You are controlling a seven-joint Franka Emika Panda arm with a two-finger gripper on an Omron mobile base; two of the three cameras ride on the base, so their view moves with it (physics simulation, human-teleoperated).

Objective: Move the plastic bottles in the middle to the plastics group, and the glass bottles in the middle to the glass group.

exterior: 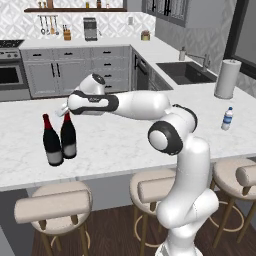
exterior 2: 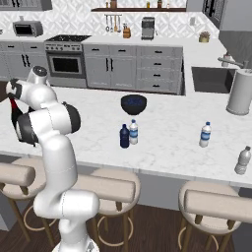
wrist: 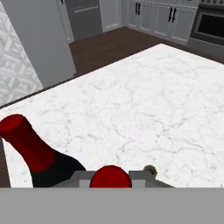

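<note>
Left base view is showing me holding a wine bottle (exterior: 68, 136) by its neck, my jaws closed on it, standing just beside the other wine bottle (exterior: 51, 140) on the tabletop (exterior: 120, 145). The dark blue bottle (exterior 2: 124, 136) and pale bottle (exterior 2: 133, 132) are waiting mid-tabletop. My arm is hiding the grip itself, and I am not making out any amber bottle.

Your arm (exterior: 150, 107) reaches out level and far to its left from a bent elbow, with the wrist turned downward. Your gripper (wrist: 110, 177) points down at a slant, its jaws closed on the red top of a wine bottle (exterior: 68, 137).
</note>
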